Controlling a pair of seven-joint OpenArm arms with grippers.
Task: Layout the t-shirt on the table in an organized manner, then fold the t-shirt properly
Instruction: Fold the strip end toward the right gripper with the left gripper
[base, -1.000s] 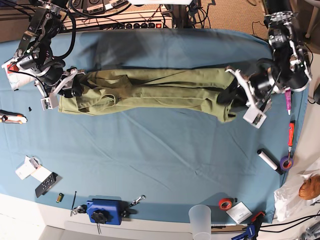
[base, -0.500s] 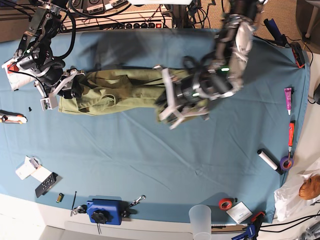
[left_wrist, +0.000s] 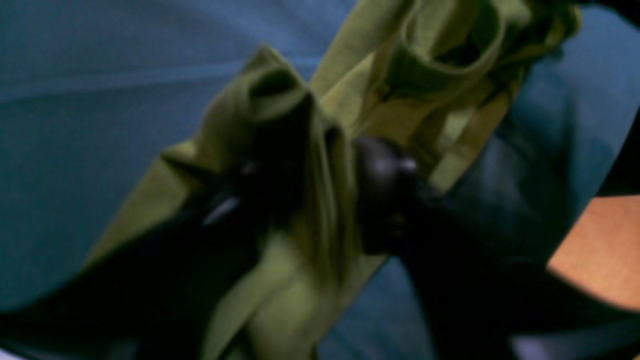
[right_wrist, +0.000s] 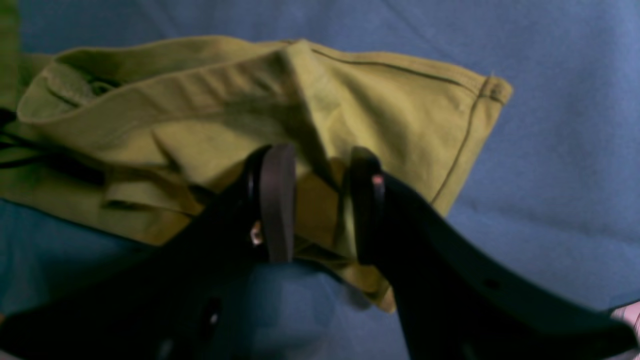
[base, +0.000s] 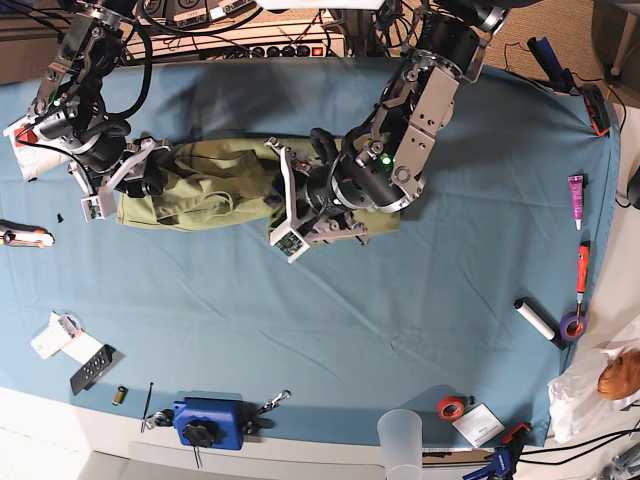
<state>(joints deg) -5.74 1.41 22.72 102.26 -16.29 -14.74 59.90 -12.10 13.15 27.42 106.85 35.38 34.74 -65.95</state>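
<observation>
In the left wrist view, which is blurred, the left gripper (left_wrist: 310, 190) has its two dark fingers standing apart with a bunched ridge of the t-shirt (left_wrist: 280, 100) running up between them. Whether the fingers press the cloth or merely flank it, I cannot tell. Beyond the fingertips more olive folds stretch away, and the teal table (left_wrist: 75, 100) lies to both sides of them.

In the right wrist view, the right gripper (right_wrist: 317, 200) is part open over a fold of the t-shirt (right_wrist: 350, 100): olive cloth shows through the gap between the two black fingers. Just past the fingertips the shirt lies in layered folds with a stitched hem showing, and the blue table (right_wrist: 550, 175) spreads beyond and beside it.

In the base view, the left gripper (base: 285, 205) sits at the middle of the table (base: 400, 330), over one end of the t-shirt (base: 210, 185). The shirt reaches from it as a short folded band to the right gripper (base: 125, 185), which is over the other end. The band rests on the table's far half.
</observation>
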